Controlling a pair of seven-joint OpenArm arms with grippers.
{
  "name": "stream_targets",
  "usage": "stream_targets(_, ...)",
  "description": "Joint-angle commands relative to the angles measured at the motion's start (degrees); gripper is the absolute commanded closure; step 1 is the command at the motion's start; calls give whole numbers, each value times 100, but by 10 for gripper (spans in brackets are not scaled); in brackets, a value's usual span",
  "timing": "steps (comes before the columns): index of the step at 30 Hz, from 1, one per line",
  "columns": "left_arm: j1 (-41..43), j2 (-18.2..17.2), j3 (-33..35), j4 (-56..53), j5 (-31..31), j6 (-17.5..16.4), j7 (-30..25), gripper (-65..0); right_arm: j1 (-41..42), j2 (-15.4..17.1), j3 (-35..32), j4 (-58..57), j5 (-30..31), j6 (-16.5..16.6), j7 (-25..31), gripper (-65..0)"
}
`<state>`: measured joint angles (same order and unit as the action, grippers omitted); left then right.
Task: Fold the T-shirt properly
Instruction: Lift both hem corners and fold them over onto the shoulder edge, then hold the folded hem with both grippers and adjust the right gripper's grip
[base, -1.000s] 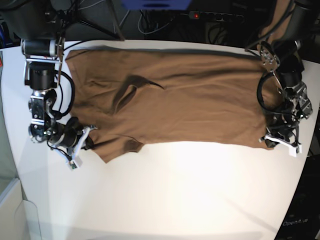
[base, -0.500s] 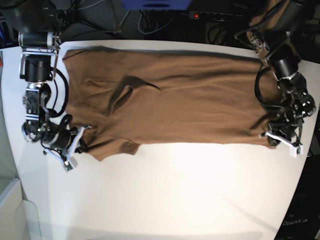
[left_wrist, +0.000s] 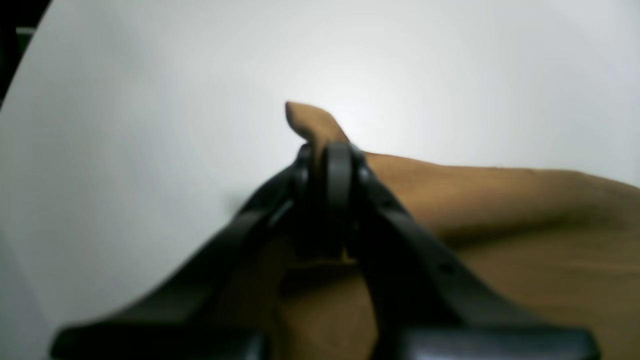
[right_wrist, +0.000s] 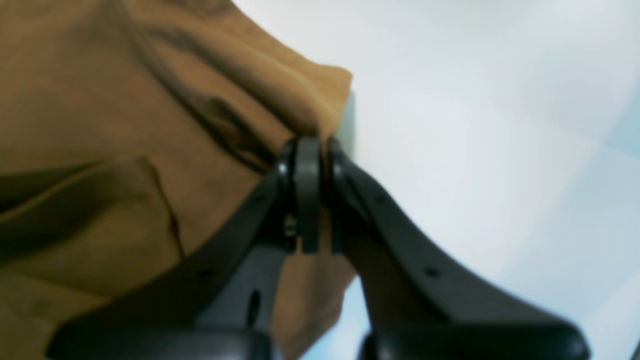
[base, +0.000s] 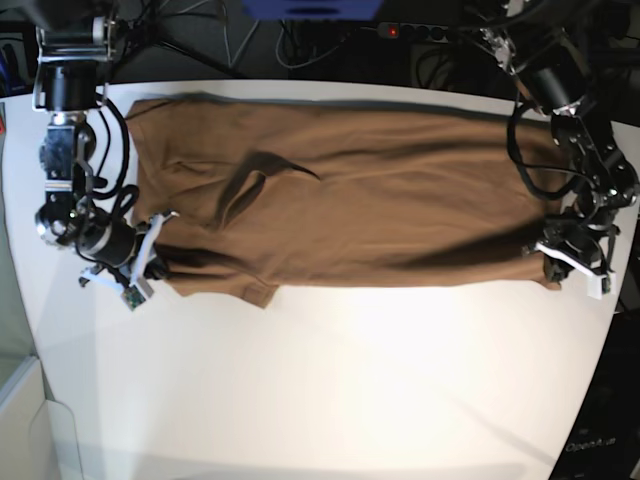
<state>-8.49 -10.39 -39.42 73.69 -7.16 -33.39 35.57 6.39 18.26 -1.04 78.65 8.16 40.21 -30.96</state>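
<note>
The tan T-shirt (base: 380, 190) lies spread lengthwise across the white table (base: 330, 390), with its near edge raised at both ends. My left gripper (base: 550, 262) is at the shirt's right near corner in the base view. In the left wrist view it (left_wrist: 327, 160) is shut on a fold of the T-shirt (left_wrist: 500, 200), and a tip of cloth pokes out past the fingertips. My right gripper (base: 155, 268) is at the left near corner by the sleeve. In the right wrist view it (right_wrist: 312, 150) is shut on the bunched edge of the T-shirt (right_wrist: 125, 125).
A power strip with a red light (base: 430, 32) and cables lie behind the table's far edge. A blue object (base: 312, 8) sits at the top centre. White tabletop stretches in front of the shirt, and the table's curved edge runs close to both arms.
Both grippers have moved up, lifting the shirt's near edge with them. A shadow now shows under the lifted edge on the right.
</note>
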Motion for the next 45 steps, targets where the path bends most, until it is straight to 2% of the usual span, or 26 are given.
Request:
stream_targets(1,18,-82,-1,161,-168,-33,-115,-33,7,95,38,227,76,-21,120,-13)
stream_targets(12,660,-64,-10,706,-431,-33,-115,-33,-987,112,354,1335,76,-21,120,-13)
stream_targets(22,1487,-73,-10,1514,-1152,-33,-115,-33,-1831,86,697,2302,76,-21,120,-15)
stream_targets(31,1979,-126,-36,1629,-1583,-33,-151,-33,-2595,68,750,3075,76,-21,138,-15)
stream_targets(34,2023,-117,-300,1629,-1662,-42,-124,-33,-2833,68,750,3093,85,-21,199,-15)
stream_targets(39,2040,-126,-564,1629,-1689,-42,-115,-33,-3237,77,759,3093,85,-21,718,-15)
stream_targets(45,2216,-134,-695,1699,-1689,-50,-115,-33,-3642,68,1084,3093,85,-21,1105,-15)
